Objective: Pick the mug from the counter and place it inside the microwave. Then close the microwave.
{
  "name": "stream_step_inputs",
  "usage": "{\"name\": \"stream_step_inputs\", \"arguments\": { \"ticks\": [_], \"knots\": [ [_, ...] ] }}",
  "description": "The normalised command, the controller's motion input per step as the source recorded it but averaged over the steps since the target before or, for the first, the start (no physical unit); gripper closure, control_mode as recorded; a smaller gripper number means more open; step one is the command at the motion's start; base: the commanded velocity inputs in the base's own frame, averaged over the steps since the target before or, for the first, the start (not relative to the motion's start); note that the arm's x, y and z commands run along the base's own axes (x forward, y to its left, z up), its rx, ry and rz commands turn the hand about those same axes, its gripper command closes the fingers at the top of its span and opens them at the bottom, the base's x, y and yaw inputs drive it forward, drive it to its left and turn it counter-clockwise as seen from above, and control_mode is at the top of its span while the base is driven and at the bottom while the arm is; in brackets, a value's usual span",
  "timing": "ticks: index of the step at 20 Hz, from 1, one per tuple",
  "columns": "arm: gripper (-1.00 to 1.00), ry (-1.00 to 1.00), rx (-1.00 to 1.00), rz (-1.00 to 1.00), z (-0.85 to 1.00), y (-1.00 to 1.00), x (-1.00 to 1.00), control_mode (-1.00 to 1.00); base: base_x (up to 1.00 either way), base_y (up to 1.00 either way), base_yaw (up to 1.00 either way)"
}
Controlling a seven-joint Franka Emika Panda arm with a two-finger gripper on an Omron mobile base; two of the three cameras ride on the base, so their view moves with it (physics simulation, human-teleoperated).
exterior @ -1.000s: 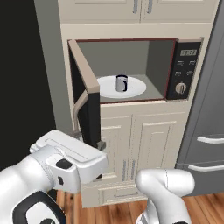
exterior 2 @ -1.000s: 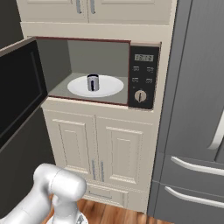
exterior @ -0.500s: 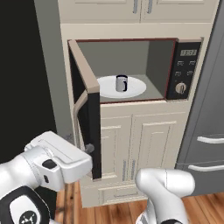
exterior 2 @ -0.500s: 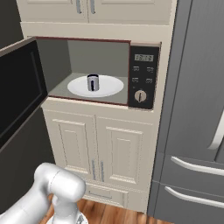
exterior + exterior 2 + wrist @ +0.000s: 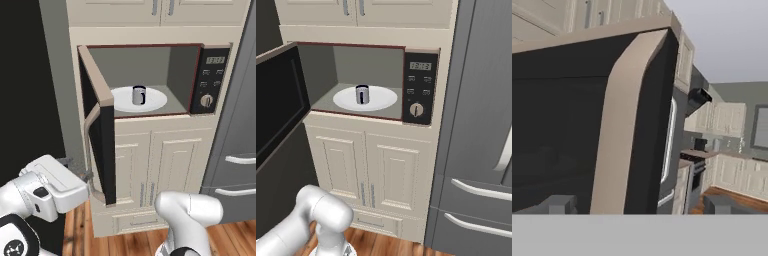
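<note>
In the left base view we see our pincer (image 5: pixel 84 172) low at the left, jaws spread and grasping nothing, just beside the long curved tan handle (image 5: pixel 89 150) of the wide microwave (image 5: pixel 150 80), whose tan-framed dark-glass door (image 5: pixel 97 125) stands open. Above and to its right, the small silvery-grey mug (image 5: pixel 138 95) stands upright on the white round turntable (image 5: pixel 155 102).

In the right base view the mug (image 5: pixel 362 94) sits inside the microwave (image 5: pixel 418 87).

In the hand view the handle (image 5: pixel 624 125) rises between our spread fingertips (image 5: pixel 559 204).

the mug (image 5: pixel 138 95) stands upright on the microwave (image 5: pixel 150 80)'s white turntable (image 5: pixel 155 100), roughly at its centre.
</note>
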Motion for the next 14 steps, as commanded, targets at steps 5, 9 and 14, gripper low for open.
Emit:
{"name": "stream_step_inputs", "arguments": {
  "ticks": [5,9,14],
  "knots": [
    [-1.00,0.00,0.00,-0.04,-0.24,0.11,0.24,-1.00,0.00,0.00,0.00],
    [-1.00,0.00,0.00,-0.04,-0.07,0.07,0.16,-1.00,0.00,0.00,0.00],
    [-1.00,0.00,0.00,-0.03,0.00,0.00,0.20,-1.00,0.00,0.00,0.00]
  ]
}}
